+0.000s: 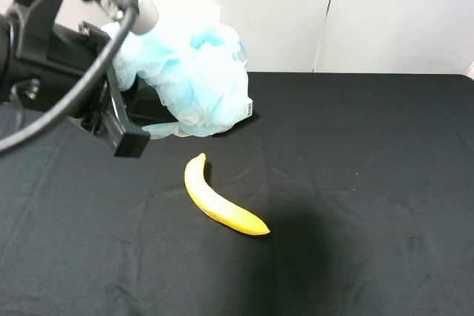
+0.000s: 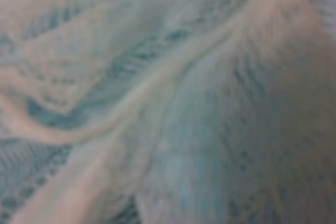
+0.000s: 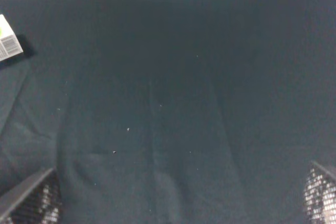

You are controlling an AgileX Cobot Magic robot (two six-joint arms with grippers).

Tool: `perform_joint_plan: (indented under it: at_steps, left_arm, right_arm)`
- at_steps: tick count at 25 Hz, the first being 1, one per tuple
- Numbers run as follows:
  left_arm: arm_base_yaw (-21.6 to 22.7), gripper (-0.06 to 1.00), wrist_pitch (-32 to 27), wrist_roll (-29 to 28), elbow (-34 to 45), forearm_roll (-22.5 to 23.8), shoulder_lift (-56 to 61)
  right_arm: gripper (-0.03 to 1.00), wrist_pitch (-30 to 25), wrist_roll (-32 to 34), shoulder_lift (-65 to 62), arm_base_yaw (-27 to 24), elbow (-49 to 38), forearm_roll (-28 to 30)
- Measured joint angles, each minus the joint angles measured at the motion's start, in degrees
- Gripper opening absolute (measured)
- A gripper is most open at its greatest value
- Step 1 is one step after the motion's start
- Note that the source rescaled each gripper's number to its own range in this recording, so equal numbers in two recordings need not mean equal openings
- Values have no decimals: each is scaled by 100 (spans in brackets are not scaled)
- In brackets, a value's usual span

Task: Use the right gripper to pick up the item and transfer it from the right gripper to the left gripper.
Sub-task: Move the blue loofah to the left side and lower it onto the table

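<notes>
The light-blue and white mesh pouf [image 1: 189, 72] hangs above the black table at the upper left of the exterior high view. My left gripper [image 1: 139, 118], with its grey mount and thick cable, is shut on the pouf. The pouf's netting [image 2: 168, 98] fills the whole left wrist view, blurred. My right gripper [image 3: 173, 203] is open and empty; only its two fingertips [image 3: 31, 200] show at the corners of the right wrist view, over bare cloth. The right arm is out of the exterior high view.
A yellow banana [image 1: 218, 201] lies on the black tablecloth [image 1: 355, 183] below the pouf. A small white carton [image 3: 8, 45] lies at the edge of the right wrist view. A white wall stands behind the table.
</notes>
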State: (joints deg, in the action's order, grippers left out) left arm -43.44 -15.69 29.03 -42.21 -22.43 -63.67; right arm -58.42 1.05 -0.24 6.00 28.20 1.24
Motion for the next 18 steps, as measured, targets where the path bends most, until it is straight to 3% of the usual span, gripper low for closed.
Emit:
perform_joint_plan:
  at_steps: [4, 8, 12, 18]
  left_arm:
    - [0, 1, -476, -588, -302, 505, 0]
    - [75, 1, -1037, -1646, -580, 1526, -4]
    - [442, 0, -1730, -2770, -759, 2570, -4]
    - [1340, 0, -2663, -3275, -789, 2886, -4]
  right_arm:
    - [100, 0, 0, 0, 0, 0, 0]
    - [100, 0, 0, 0, 0, 0, 0]
    - [100, 0, 0, 0, 0, 0, 0]
    - [100, 0, 0, 0, 0, 0, -1]
